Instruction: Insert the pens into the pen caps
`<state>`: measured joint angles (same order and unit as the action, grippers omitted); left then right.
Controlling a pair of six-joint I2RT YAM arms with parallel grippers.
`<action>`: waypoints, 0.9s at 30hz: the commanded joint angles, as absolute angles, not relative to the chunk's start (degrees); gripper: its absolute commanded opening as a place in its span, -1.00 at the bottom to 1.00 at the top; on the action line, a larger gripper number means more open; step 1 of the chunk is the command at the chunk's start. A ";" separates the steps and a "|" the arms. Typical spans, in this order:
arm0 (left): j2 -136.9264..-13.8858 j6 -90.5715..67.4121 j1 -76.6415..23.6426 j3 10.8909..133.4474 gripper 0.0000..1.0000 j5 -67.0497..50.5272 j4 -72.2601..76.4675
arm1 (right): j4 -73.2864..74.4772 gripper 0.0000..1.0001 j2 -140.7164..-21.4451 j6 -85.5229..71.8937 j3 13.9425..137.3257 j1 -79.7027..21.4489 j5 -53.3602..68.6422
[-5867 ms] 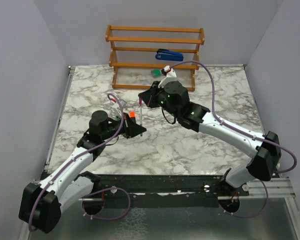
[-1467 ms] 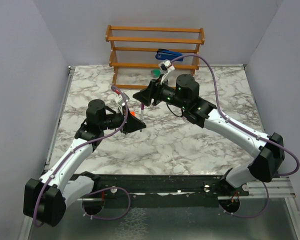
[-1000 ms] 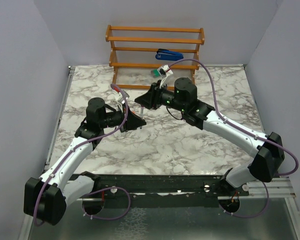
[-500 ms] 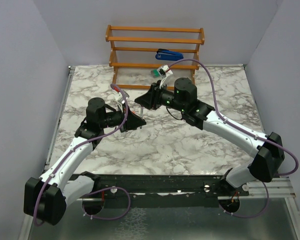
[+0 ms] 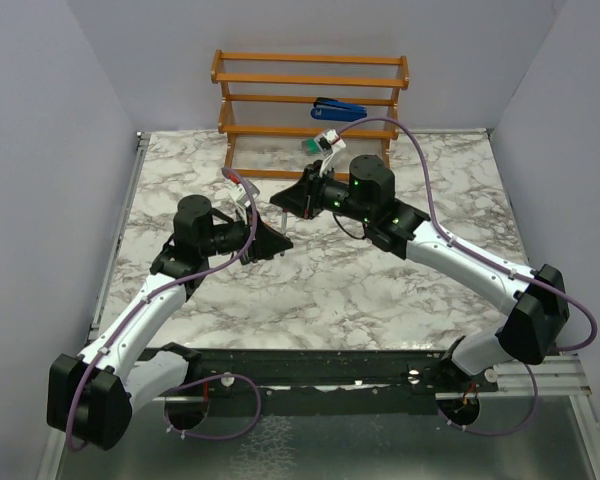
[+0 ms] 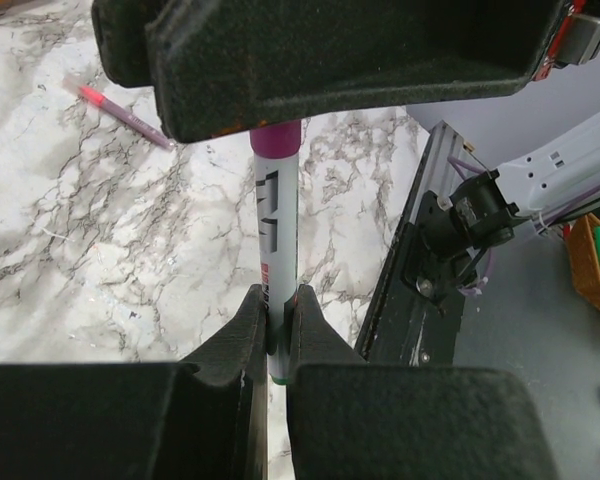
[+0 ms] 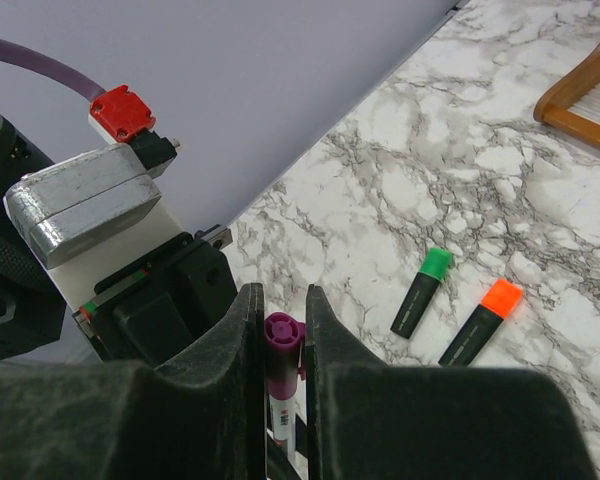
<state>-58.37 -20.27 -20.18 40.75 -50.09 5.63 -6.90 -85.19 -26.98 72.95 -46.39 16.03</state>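
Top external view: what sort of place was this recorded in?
Probably a robotics lab test cell: a marble-patterned table boxed in by plain grey walls, with a wooden rack holding a blue stapler at the back.

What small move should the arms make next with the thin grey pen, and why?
Probably the right gripper should press the magenta-purple plastic cap slightly further onto the thin grey pen. The left gripper pinches the pen's body and the cap already sits on its end, but full seating cannot be seen.
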 commanded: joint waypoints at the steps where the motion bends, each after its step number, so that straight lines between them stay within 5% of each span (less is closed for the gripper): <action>1: -57.58 -19.28 -20.39 42.96 -1.00 -43.78 6.81 | -7.24 -0.99 -84.51 -27.56 71.08 -46.72 18.44; 27: -57.94 -15.92 -20.22 49.80 -1.00 -29.67 12.66 | -7.29 -0.99 -86.38 -29.29 60.31 -54.52 18.17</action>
